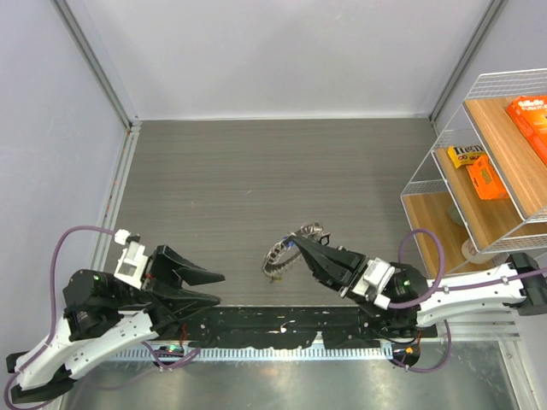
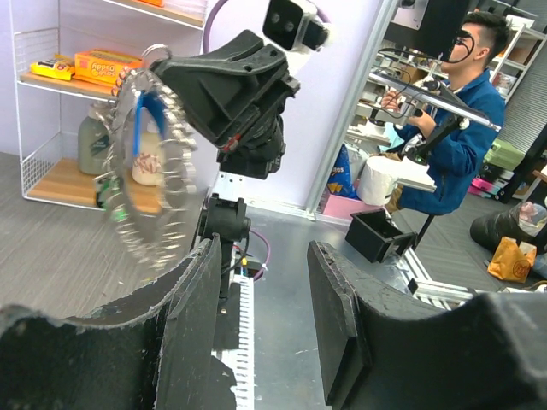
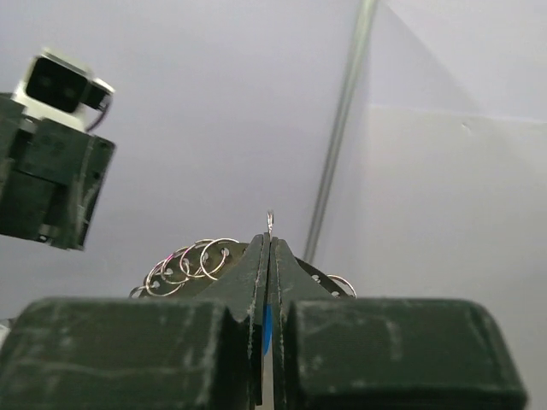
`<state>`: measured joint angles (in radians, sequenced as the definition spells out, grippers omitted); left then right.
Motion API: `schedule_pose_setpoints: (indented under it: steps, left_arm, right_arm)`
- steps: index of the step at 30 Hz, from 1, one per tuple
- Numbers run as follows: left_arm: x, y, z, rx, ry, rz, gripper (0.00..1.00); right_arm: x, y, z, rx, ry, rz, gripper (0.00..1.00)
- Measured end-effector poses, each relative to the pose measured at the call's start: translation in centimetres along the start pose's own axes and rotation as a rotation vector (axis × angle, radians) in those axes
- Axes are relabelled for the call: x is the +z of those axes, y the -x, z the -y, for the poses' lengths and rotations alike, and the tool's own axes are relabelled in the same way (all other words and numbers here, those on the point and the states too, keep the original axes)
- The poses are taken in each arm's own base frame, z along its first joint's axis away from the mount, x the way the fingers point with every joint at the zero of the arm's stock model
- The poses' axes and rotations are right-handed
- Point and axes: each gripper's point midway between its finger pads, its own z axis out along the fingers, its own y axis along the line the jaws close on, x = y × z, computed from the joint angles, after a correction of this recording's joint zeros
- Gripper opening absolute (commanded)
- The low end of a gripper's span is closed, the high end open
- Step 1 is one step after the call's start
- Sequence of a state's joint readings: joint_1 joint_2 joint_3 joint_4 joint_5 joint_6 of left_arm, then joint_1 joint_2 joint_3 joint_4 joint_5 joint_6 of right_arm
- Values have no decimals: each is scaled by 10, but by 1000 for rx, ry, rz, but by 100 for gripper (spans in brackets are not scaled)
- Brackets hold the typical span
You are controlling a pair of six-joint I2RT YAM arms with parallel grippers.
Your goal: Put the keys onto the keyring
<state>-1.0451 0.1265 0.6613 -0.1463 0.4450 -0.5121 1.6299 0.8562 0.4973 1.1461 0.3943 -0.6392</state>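
Note:
The keyring (image 1: 296, 245), a round silver ring fringed with small split rings, hangs off the table at the tips of my right gripper (image 1: 297, 243). From the left wrist it stands nearly on edge (image 2: 145, 224), with a blue plastic strip (image 2: 142, 121) lying across it and a small green piece (image 2: 104, 190) at its lower left rim. In the right wrist view the right gripper (image 3: 270, 241) is shut; blue plastic (image 3: 267, 329) shows between its fingers and the fringe rings (image 3: 192, 260) spread beyond the tips. My left gripper (image 1: 212, 287) (image 2: 263, 249) is open and empty, left of the ring.
A white wire shelf (image 1: 444, 128) stands at the right edge, holding orange boxes (image 1: 527, 115) and a yellow packet (image 1: 467, 155). From the left wrist, the shelf (image 2: 38, 128) holds jars, and a person in blue (image 2: 457, 128) sits beyond the table.

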Motion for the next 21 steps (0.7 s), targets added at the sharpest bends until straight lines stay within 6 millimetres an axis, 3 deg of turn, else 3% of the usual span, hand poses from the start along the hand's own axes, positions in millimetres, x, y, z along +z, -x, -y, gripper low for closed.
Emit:
schedule_pose_setpoints:
  steps: [2,8,21]
  left_arm:
    - [0,-1,0,-1,1,-1,50]
    - [0,-5,-2,-2,4,-7,51]
    - [-2,-9,-5,0,13,-2,51]
  right_arm:
    - [-14,-11,16,-15,-51,-60,5]
    - [-48,-51,36,-35,-125,-233,6]
    - [-122,-156,30,144,-228,-660,6]
